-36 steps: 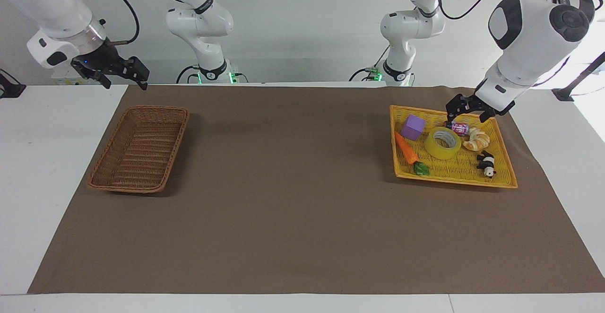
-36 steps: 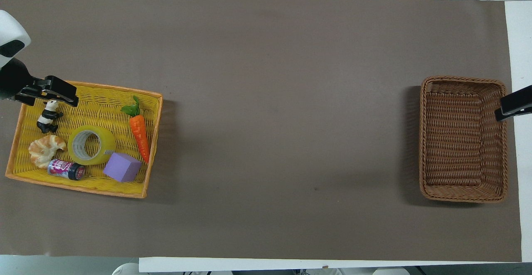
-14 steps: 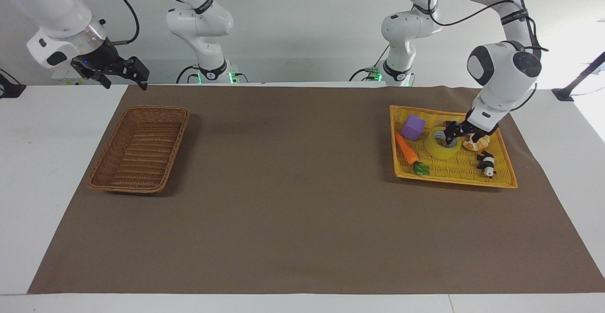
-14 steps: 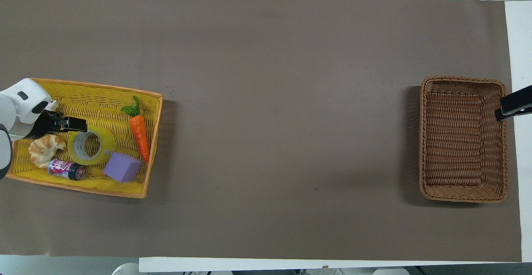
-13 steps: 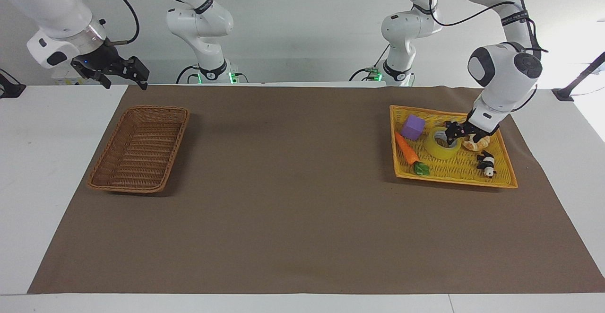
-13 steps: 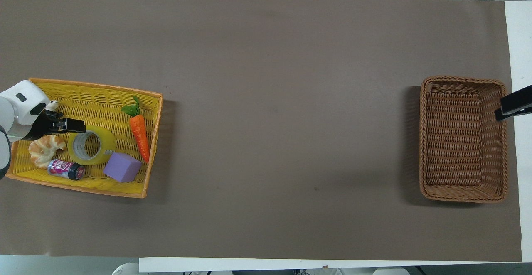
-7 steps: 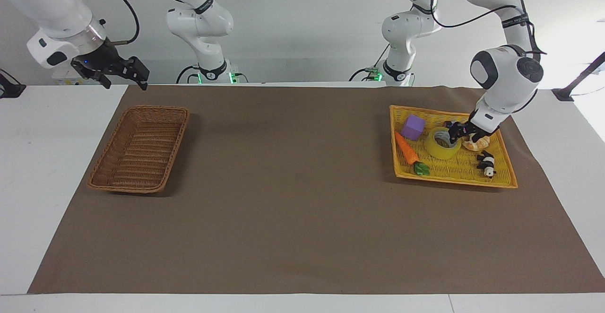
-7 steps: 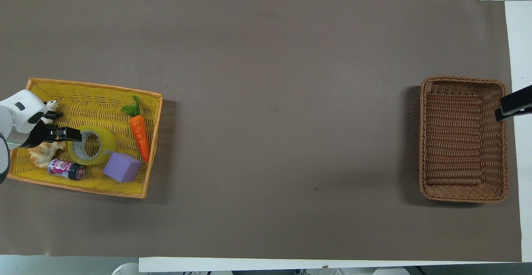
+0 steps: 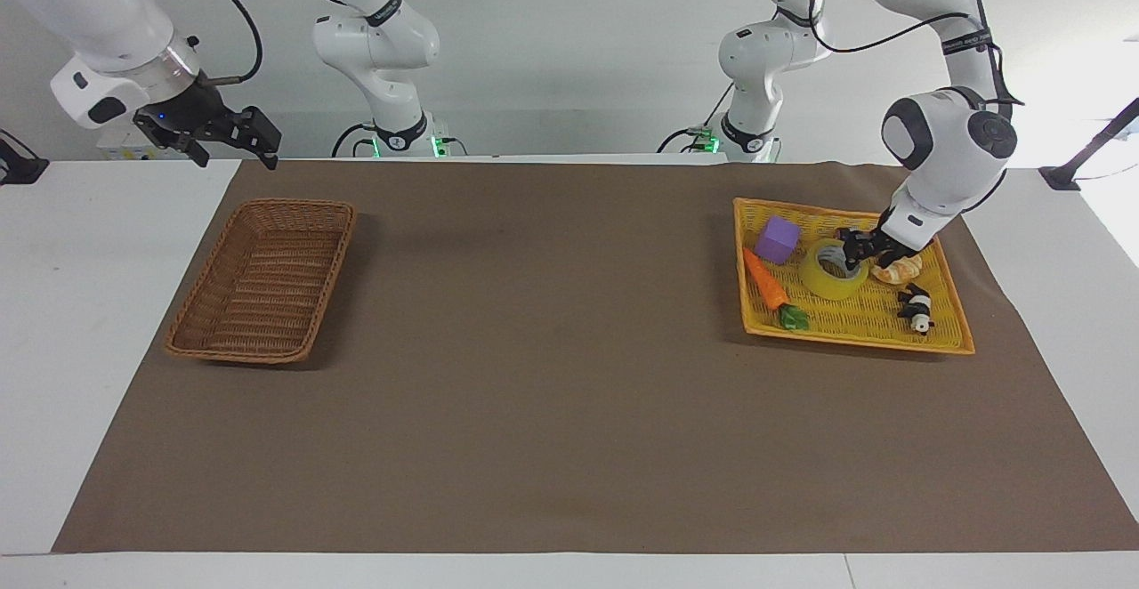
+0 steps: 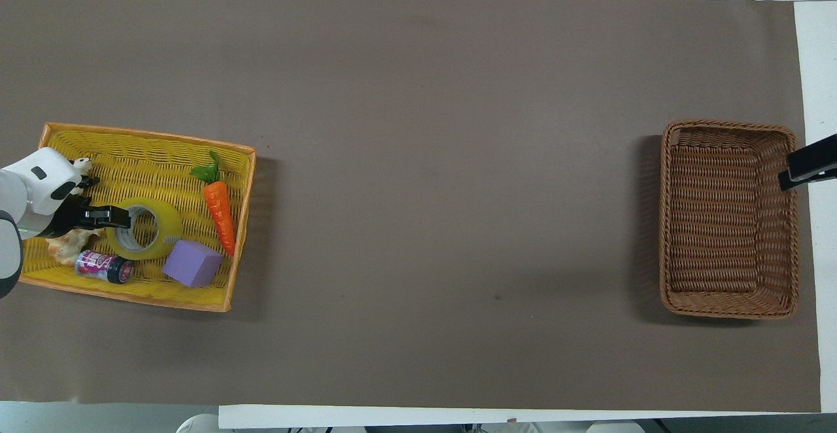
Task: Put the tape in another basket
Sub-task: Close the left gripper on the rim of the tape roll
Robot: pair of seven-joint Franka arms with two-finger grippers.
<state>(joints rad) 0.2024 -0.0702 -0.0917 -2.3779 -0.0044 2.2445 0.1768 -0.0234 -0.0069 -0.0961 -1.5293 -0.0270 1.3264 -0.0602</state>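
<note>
- Yellow packing tape (image 9: 834, 270) lies flat in yellow woven tray (image 9: 854, 326) at left arm's end of table, betw purple cube (image 9: 778, 239) and croissant (image 9: 897, 270).
- Left gripper (image 9: 852, 249) is down at the roll's rim on the croissant side; fingers still part open above the roll wall, not yet pinching it. Roll appears to sit on tray floor, not lifted.
- Overhead: left gripper (image 10: 118, 216) tip overlaps tape (image 10: 144, 228) rim; wrist housing covers part of croissant (image 10: 66, 244) and most of panda toy (image 10: 82, 170).
- Exact finger contact hard to make out.
- Right gripper (image 9: 224, 137) hangs parted, holding nothing, off the end of brown wicker basket (image 9: 264, 278); arm waits. Overhead shows only its dark tip (image 10: 808, 166) at frame edge, over basket (image 10: 730, 218) rim.
- Also in tray: carrot (image 9: 765, 278), small can (image 10: 103, 267), mostly hidden by the arm in facing view.
- Basket sits at right arm's end, well apart from tray.
</note>
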